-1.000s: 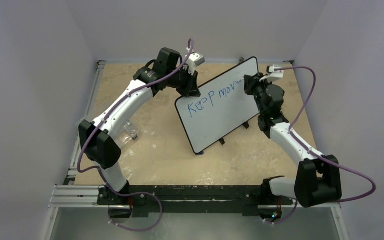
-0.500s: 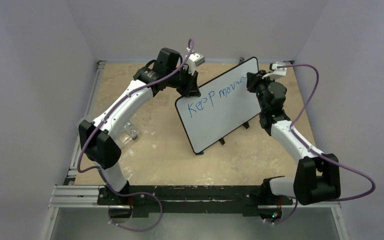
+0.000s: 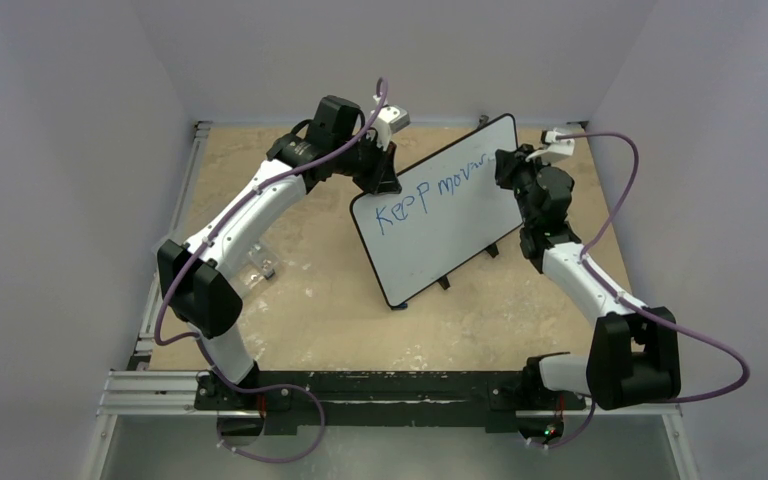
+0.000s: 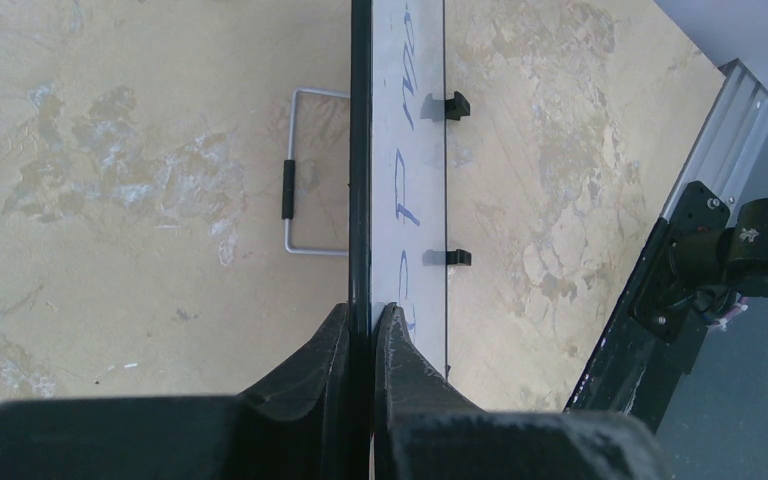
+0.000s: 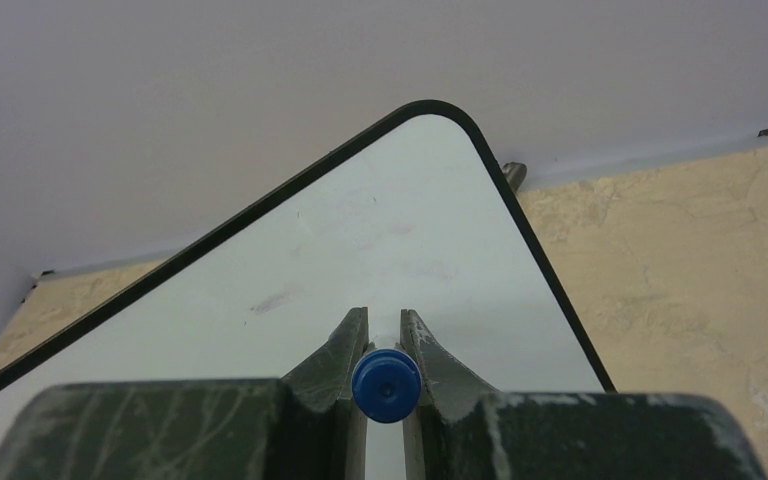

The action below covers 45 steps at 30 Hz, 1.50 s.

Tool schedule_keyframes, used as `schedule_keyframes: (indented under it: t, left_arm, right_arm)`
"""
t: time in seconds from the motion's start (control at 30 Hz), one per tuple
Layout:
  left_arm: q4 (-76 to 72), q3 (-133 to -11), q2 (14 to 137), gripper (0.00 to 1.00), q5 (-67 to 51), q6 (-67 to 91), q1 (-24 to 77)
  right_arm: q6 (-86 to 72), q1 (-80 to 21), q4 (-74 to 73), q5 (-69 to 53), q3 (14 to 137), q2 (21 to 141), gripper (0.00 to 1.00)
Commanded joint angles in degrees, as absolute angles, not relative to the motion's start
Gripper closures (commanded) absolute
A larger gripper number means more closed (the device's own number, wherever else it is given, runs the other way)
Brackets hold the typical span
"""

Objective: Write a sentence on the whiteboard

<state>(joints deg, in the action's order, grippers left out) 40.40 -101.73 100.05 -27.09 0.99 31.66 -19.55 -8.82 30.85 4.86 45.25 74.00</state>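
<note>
The whiteboard (image 3: 440, 230) stands tilted on its black feet in the middle of the table, with the sentence (image 3: 430, 195) in blue reading "Keep movin" along its top. My left gripper (image 3: 385, 183) is shut on the board's upper left rim; the left wrist view shows the rim (image 4: 360, 150) edge-on between the fingers (image 4: 325, 350). My right gripper (image 3: 508, 168) is shut on a blue-capped marker (image 5: 386, 385) pointed at the board face (image 5: 360, 250) near its upper right corner. The marker tip is hidden.
A wire stand (image 4: 295, 170) props the board from behind. A small clear object (image 3: 263, 266) lies on the table left of the board. Grey walls close in the table on three sides. The arm bases sit on a black rail (image 3: 380, 392) at the near edge.
My right gripper has shifted slightly right along the board's top with the marker, and the blue writing now extends a little further. The left arm and board have not moved.
</note>
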Motion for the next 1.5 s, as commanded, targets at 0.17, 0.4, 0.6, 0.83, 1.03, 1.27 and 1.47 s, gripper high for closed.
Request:
schedule_keyframes:
  t: [0.17, 0.4, 0.6, 0.83, 1.03, 1.27, 1.47]
  left_arm:
    - [42.4, -102.4, 99.1, 1.00, -15.3, -7.5, 31.0]
    - [42.4, -102.5, 99.2, 1.00, -15.4, -7.4, 31.1]
    - [42.3, -102.5, 99.4, 1.00, -15.5, -7.4, 31.1]
    - [42.4, -102.5, 99.5, 1.00, -15.5, -7.4, 31.1]
    - [42.4, -102.5, 99.5, 1.00, -15.4, -7.5, 31.1]
    - [42.4, -102.6, 99.5, 1.00, -15.6, -7.4, 31.1]
    - [42.6, -102.8, 99.5, 1.00, -15.5, -7.2, 31.1]
  right_arm:
    - [-20.9, -8.4, 32.5, 3.7, 44.1, 73.5, 1.00]
    - [-21.3, -8.3, 32.6, 3.0, 45.8, 73.8, 1.00]
    - [-22.1, -8.3, 32.5, 1.9, 48.2, 74.7, 1.00]
    - [-23.3, -8.3, 32.8, 0.9, 49.9, 75.5, 1.00]
    - [-23.4, -8.3, 32.7, 0.4, 49.6, 75.1, 1.00]
    - [-24.8, -8.3, 33.6, 0.2, 48.0, 74.6, 1.00]
    - [-24.7, -8.3, 33.3, -1.4, 47.3, 73.2, 1.00]
